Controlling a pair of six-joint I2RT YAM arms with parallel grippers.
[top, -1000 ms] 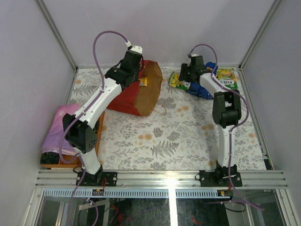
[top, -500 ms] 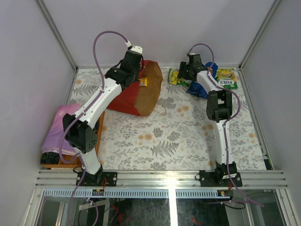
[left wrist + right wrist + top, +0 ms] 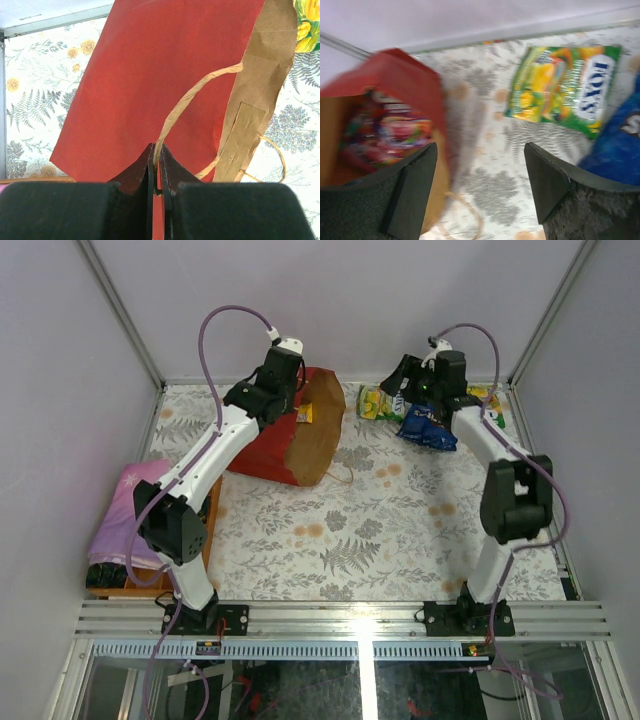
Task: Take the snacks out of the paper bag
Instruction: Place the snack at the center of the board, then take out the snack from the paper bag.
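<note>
The red paper bag (image 3: 268, 452) lies on its side at the back left, its brown mouth facing right. My left gripper (image 3: 287, 388) is above it, shut on its string handle (image 3: 196, 95), as the left wrist view (image 3: 157, 152) shows. Several bright packets (image 3: 385, 132) lie inside the bag (image 3: 415, 75), and a small yellow one (image 3: 304, 414) shows at its mouth. My right gripper (image 3: 402, 382) is open and empty (image 3: 480, 150), raised near a green-yellow packet (image 3: 378, 404) (image 3: 565, 87). A blue chip bag (image 3: 428, 428) (image 3: 617, 145) lies beside it.
More packets (image 3: 485, 400) lie at the back right corner behind my right arm. A wooden tray (image 3: 213, 525) holding a folded purple cloth (image 3: 130, 510) stands at the left edge. Grey walls and metal rails close in the floral mat.
My right gripper has lifted off the snack pile and turned left toward the bag's mouth; its elbow has swung right. The left gripper and the bag have not moved.
</note>
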